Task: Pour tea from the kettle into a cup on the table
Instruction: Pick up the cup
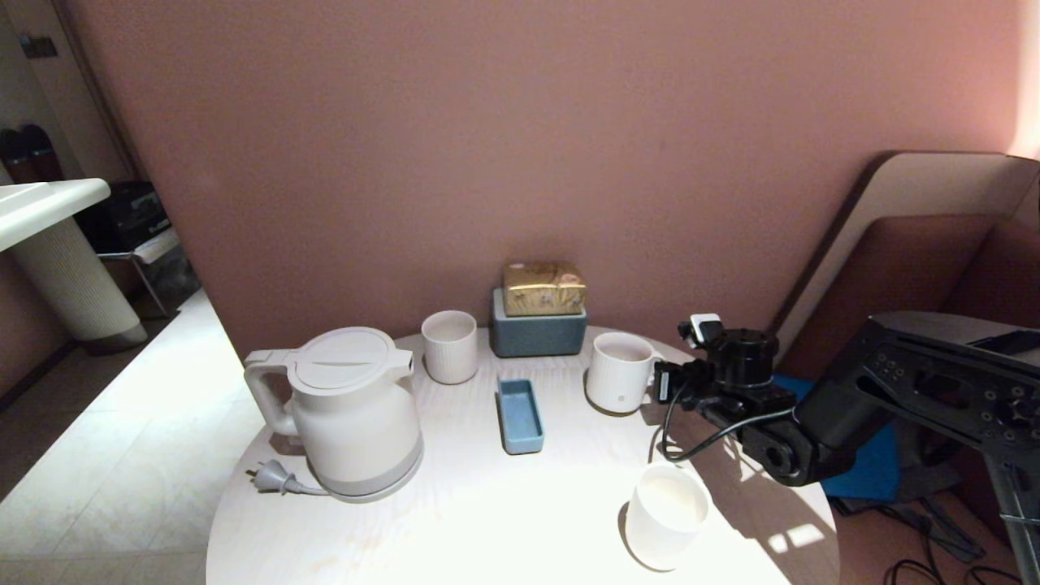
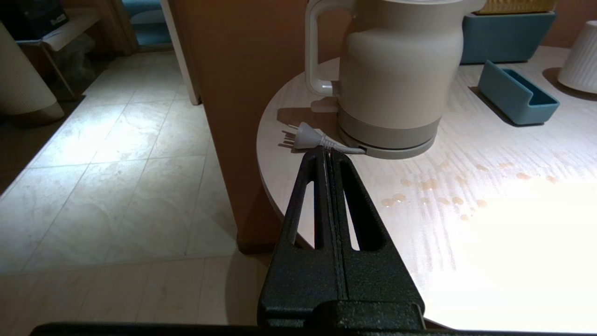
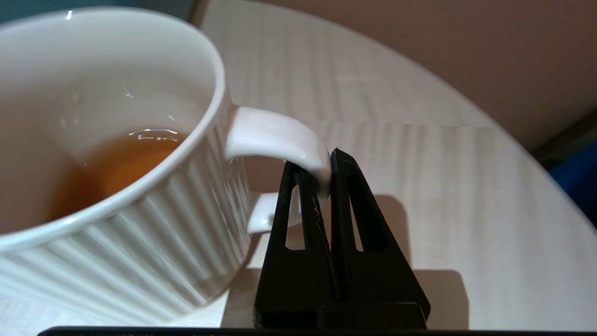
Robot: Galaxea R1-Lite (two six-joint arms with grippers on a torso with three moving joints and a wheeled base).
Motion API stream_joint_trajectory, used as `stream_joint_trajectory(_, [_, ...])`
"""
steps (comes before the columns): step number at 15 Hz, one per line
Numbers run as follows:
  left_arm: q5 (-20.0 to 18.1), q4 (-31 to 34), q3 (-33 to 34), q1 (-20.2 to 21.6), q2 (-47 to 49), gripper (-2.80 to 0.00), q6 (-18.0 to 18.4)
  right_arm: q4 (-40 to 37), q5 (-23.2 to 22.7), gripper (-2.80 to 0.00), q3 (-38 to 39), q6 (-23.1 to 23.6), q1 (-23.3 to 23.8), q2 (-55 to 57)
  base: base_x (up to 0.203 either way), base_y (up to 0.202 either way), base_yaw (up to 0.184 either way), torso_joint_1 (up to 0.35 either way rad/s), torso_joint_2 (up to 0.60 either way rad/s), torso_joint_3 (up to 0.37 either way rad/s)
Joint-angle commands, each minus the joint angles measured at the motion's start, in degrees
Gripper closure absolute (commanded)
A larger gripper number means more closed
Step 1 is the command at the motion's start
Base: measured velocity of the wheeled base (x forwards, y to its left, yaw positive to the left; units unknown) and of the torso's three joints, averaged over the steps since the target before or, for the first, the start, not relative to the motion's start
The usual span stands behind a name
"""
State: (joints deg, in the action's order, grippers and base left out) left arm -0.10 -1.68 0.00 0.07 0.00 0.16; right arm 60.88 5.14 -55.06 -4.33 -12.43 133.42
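Observation:
The cream-white kettle (image 1: 353, 406) stands on its grey base at the left of the round pale table (image 1: 487, 520), lid shut, handle toward the left edge. The ribbed white cup (image 1: 620, 371) stands at the back right with brown tea (image 3: 112, 170) low inside it. My right gripper (image 1: 660, 382) reaches in from the right and is shut on the cup's loop handle (image 3: 280, 135), which is pinched between the fingertips of the right gripper (image 3: 317, 163). My left gripper (image 2: 328, 151) is shut and empty, low off the table's left edge, pointing at the kettle (image 2: 396, 70).
A handleless ribbed cup (image 1: 449, 345) stands behind the kettle. A smooth white cup (image 1: 666, 512) is at the front right. A small blue tray (image 1: 520, 414) lies mid-table before a grey-blue box with a gold packet (image 1: 538, 317). The kettle's plug (image 1: 272, 477) lies loose. Tea drops (image 2: 429, 185) dot the tabletop.

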Motion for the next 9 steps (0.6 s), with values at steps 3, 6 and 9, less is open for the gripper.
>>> stream_joint_trajectory(3, [0.0, -0.1, 0.0, 0.0, 0.1, 0.0, 0.0, 0.5, 0.0, 0.0, 0.8, 0.0, 0.1, -2.9, 0.0, 0.0, 0.0, 0.0, 0.0, 0.0])
stream_joint_trajectory(6, [0.0, -0.1, 0.0, 0.0, 0.1, 0.0, 0.0, 0.5, 0.0, 0.0, 2.7, 0.0, 0.6, -6.8, 0.0, 0.0, 0.0, 0.0, 0.0, 0.0])
stream_joint_trajectory(9, [0.0, -0.1, 0.0, 0.0, 0.1, 0.0, 0.0, 0.3, -1.3, 0.0, 6.5, -0.1, 3.2, -12.2, 0.0, 0.0, 0.0, 0.0, 0.0, 0.0])
